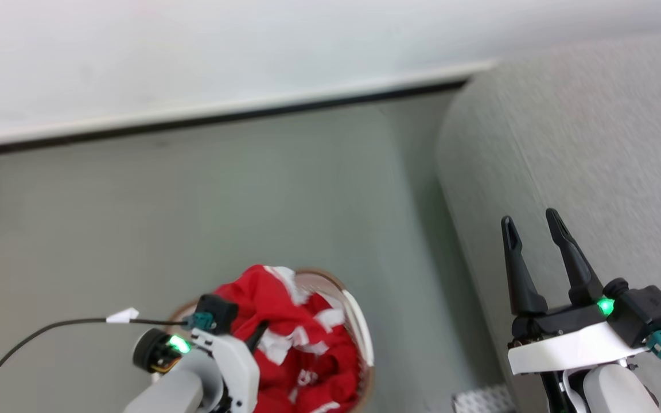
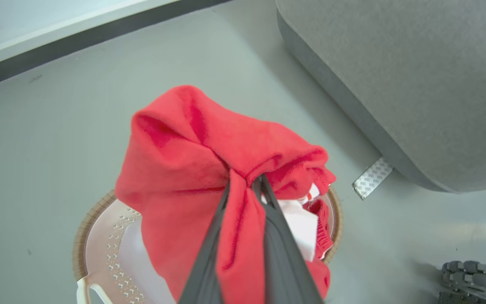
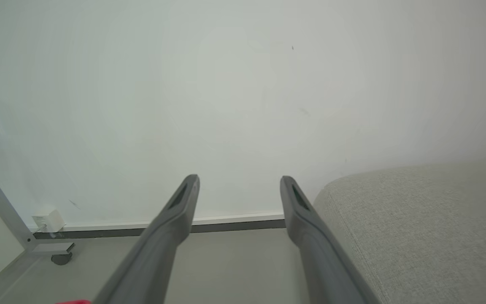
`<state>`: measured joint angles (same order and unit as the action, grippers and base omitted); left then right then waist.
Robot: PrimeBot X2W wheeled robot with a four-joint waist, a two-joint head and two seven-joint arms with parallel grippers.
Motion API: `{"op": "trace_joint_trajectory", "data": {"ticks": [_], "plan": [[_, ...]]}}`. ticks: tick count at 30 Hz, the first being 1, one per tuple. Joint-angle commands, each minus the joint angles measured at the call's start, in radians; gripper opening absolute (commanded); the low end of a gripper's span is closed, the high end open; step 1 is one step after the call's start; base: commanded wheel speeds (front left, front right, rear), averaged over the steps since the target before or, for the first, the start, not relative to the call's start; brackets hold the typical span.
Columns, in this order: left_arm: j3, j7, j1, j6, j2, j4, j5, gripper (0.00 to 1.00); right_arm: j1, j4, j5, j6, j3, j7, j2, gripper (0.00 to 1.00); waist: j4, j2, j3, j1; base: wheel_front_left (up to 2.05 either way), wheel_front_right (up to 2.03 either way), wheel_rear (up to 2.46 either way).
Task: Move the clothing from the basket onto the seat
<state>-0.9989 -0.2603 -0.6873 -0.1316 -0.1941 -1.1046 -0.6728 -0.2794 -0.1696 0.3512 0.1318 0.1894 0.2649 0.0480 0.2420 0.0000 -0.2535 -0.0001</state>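
Note:
The clothing [image 2: 192, 160] is bright red with white panels, and a bunch of it stands lifted above the basket [image 2: 95, 236], pinched between the fingers of my left gripper [image 2: 245, 181], which is shut on it. In the head view the clothing [image 1: 290, 332] heaps over the basket [image 1: 359, 321] at the bottom middle, and my left gripper [image 1: 259, 332] is partly buried in it. To the right, over the grey seat [image 1: 583, 160], my right gripper [image 1: 534, 223] stands open and empty. The right wrist view has that gripper [image 3: 238, 183] open before a pale wall, the seat [image 3: 420, 223] at its right.
Grey floor [image 1: 250, 189] separates the basket from the seat [image 2: 416, 76]. A white wall with a dark skirting strip [image 1: 221, 117] runs behind. A metal frame leg on a caster [image 3: 61, 257] stands at the left by the wall. A black cable [image 1: 49, 330] trails from my left wrist.

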Motion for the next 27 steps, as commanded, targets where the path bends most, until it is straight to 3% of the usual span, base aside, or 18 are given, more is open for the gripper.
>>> {"op": "trace_joint_trajectory", "data": {"ticks": [1,16,27], "plan": [[0.014,-0.005,0.011,0.002,-0.005,0.03,-0.016,0.0,0.019,-0.008,-0.014,-0.002,-0.004,-0.001,0.004,1.0,-0.07,0.0,0.076,0.0001,0.0,0.0,0.0],[0.221,-0.004,0.067,0.039,-0.051,0.4,0.035,0.0,0.096,-0.04,-0.02,-0.002,0.015,-0.001,0.004,1.0,-0.179,0.0,0.222,0.0001,0.0,0.0,0.0],[0.286,0.006,0.027,0.063,-0.057,0.594,0.013,0.0,0.102,-0.049,-0.005,-0.002,0.064,-0.001,0.004,1.0,-0.221,0.0,0.267,0.0001,0.0,0.0,0.0]]}}
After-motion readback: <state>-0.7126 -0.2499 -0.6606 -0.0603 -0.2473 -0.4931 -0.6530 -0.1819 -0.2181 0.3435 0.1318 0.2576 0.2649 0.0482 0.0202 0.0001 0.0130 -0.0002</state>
